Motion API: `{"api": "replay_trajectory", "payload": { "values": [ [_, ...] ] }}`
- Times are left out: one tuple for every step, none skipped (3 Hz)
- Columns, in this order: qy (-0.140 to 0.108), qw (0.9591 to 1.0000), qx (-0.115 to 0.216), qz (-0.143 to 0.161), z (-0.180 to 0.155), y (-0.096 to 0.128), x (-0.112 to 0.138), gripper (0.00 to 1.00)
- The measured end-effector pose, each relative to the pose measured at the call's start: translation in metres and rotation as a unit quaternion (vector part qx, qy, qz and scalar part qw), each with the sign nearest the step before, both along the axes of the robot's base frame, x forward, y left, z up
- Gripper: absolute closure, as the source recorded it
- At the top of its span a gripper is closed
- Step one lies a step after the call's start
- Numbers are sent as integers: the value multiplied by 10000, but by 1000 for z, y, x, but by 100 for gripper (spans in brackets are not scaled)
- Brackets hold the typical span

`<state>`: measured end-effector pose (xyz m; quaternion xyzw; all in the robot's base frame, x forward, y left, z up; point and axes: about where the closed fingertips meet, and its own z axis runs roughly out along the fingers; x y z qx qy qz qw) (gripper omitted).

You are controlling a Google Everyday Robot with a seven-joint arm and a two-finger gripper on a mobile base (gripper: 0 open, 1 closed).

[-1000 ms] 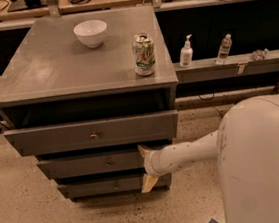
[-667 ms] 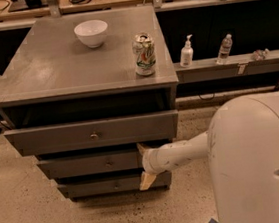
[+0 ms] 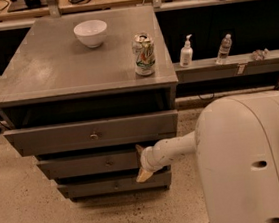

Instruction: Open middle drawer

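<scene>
The grey cabinet (image 3: 74,70) has three drawers. The middle drawer (image 3: 85,166) has a plain front of medium height and a small dull knob (image 3: 109,162). My gripper (image 3: 141,161) is at the right end of that front, to the right of the knob. It is open, with one tan fingertip (image 3: 138,148) at the front's top edge and the other (image 3: 144,175) at its bottom edge. The fingers hold nothing. The taller top drawer (image 3: 57,138), with a shinier knob (image 3: 94,136), stands pulled out above it. The slim bottom drawer (image 3: 88,189) lies below.
A white bowl (image 3: 91,33) and a drink can (image 3: 143,53) stand on the cabinet top. My white arm (image 3: 246,162) fills the lower right. Behind, a low shelf (image 3: 235,65) holds a pump bottle (image 3: 186,53) and a water bottle (image 3: 224,48). The floor is speckled.
My arm's large white body has swung left, closer to the cabinet. The gripper has stayed at the right end of the middle drawer front. The drawers have not moved.
</scene>
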<state>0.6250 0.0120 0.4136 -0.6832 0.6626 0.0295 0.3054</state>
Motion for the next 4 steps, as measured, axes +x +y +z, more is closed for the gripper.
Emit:
{"api": "replay_trajectory", "payload": {
  "values": [
    [95, 10000, -27, 2, -6, 2, 1, 22],
    [96, 10000, -27, 2, -6, 2, 1, 30],
    [96, 10000, -27, 3, -3, 2, 1, 45],
    [96, 10000, -27, 3, 1, 2, 1, 43]
  ]
}}
